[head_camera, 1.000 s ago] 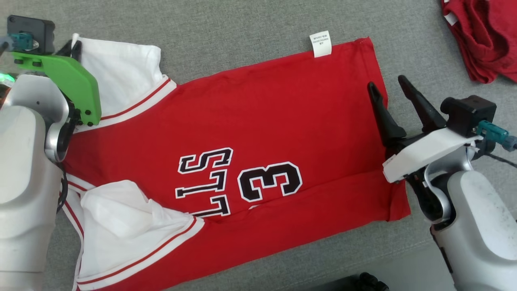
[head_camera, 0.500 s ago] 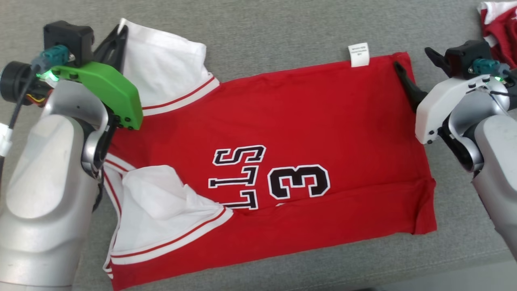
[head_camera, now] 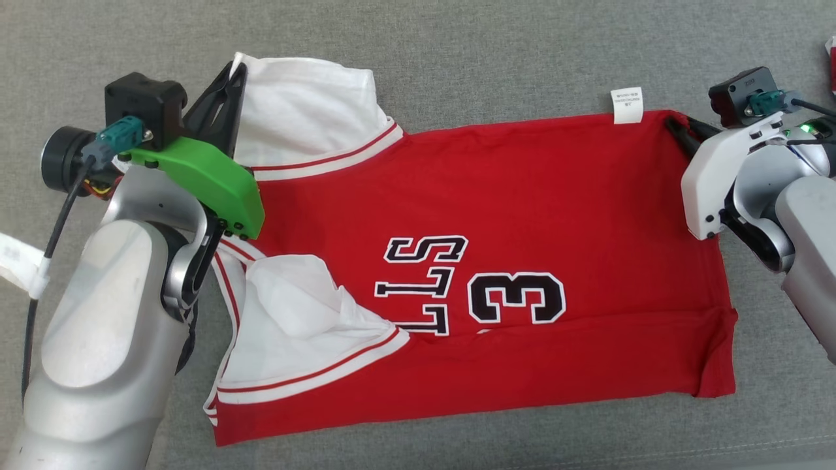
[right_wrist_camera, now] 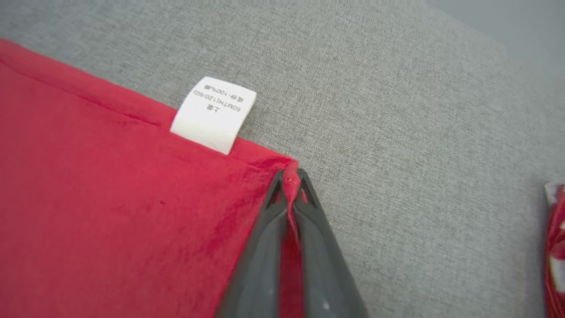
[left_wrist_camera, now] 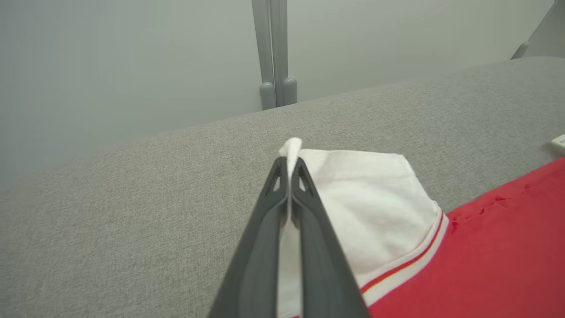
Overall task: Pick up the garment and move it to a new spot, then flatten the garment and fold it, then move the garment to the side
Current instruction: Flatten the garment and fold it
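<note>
Jersey (head_camera: 555,189) lettering (head_camera: 424,284) partly folded under, left fingers (left_wrist_camera: 265,247) pinching sleeve (left_wrist_camera: 366,198), right fingers (right_wrist_camera: 265,256) pinching corner (right_wrist_camera: 269,167)

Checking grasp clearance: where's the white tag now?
Head view, upper right: the tag sticks out from the jersey's far edge, just left of the corner that the right gripper pinches.
</note>
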